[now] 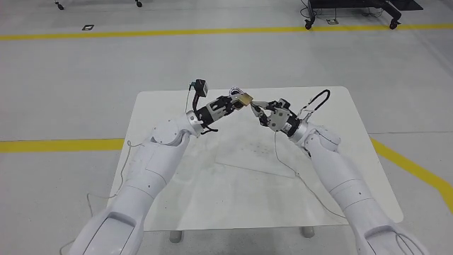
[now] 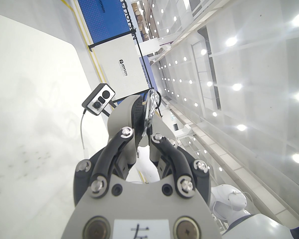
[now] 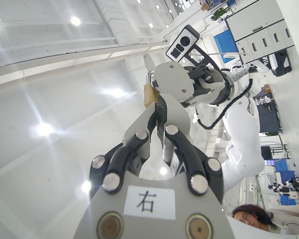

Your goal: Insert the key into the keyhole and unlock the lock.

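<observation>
Closest to the left wrist lens: left gripper (image 2: 145,115), fingers clamped narrow on the silvery shackle (image 2: 150,108). Brass lock (image 1: 244,99) held up above the white table (image 1: 177,184) (body hanging off that shackle). Just beside it, right gripper (image 1: 263,110), fingers pinched together on a thin key (image 1: 255,104), tip at the lock body; whether inserted, cannot tell.
</observation>
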